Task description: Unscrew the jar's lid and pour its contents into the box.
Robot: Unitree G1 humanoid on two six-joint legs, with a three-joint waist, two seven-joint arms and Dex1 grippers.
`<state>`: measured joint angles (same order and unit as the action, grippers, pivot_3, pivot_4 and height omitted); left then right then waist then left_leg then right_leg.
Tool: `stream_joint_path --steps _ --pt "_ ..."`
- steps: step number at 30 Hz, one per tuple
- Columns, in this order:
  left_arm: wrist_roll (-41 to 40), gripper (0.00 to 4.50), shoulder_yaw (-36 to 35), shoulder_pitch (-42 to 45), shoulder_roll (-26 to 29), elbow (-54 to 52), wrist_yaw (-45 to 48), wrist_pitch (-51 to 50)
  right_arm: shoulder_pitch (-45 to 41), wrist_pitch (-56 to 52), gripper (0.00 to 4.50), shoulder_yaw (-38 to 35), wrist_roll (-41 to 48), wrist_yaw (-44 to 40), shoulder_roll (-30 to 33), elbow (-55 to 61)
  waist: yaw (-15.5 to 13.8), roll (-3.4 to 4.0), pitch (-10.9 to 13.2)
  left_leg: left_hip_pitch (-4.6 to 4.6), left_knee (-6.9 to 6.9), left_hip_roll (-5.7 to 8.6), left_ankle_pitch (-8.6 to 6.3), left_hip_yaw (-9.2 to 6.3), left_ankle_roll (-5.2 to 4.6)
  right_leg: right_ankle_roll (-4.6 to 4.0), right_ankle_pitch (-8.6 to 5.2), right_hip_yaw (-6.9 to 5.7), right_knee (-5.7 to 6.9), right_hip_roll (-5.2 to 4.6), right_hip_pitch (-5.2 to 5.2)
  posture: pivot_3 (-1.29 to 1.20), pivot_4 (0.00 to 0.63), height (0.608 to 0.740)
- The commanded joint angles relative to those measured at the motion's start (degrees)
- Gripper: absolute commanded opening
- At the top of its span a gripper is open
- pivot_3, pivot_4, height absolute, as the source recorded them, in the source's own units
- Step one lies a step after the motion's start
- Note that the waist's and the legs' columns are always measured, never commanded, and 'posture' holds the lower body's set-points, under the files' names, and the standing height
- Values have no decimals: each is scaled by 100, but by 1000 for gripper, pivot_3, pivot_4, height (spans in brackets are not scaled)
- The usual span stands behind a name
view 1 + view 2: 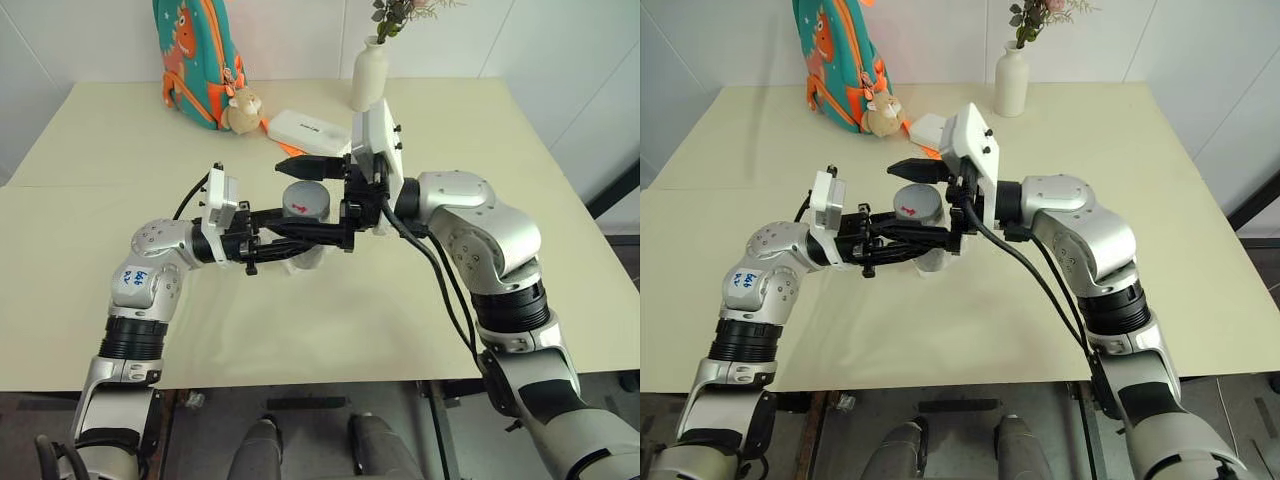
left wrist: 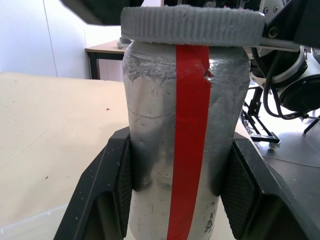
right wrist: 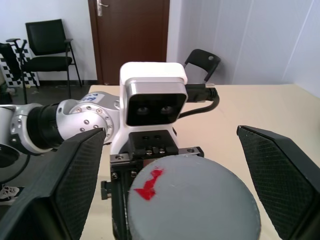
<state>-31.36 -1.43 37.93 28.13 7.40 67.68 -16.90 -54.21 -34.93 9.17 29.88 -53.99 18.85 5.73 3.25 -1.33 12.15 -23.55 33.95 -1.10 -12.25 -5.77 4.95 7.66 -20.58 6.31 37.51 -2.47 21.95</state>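
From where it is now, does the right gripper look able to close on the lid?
Probably yes: the right gripper stands open, a finger on either side of the lid, with nothing between them.

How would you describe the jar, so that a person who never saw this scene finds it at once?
Look above the middle of the cream table, where the two arms meet. The left gripper is shut on the jar, a small silvery cylinder. A red tape stripe and a ribbed grey lid set it apart from the white vase behind.
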Motion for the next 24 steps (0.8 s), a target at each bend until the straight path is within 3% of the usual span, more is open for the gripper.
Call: stream_joint_path --steps 1,17,24 --pt "-73 1988 -53 67 -10 -321 -24 -4 -208 170 4436 -101 -93 134 -89 -35 4 0 0 0 0 0 0 0 0 0 0 0 1 1 1 0 150 740" --pt "-98 1988 -123 52 -48 -325 -81 8 210 108 4436 -1019 247 -463 1201 -295 -15 0 0 -18 5 4 1 0 0 0 0 0 1 -2 14 0 150 740" --pt "-104 1988 -183 30 -70 -310 -130 26 251 -159 4436 -1319 602 -289 1193 -196 11 0 0 -55 14 0 13 1 1 0 0 4 33 4 63 0 150 740"
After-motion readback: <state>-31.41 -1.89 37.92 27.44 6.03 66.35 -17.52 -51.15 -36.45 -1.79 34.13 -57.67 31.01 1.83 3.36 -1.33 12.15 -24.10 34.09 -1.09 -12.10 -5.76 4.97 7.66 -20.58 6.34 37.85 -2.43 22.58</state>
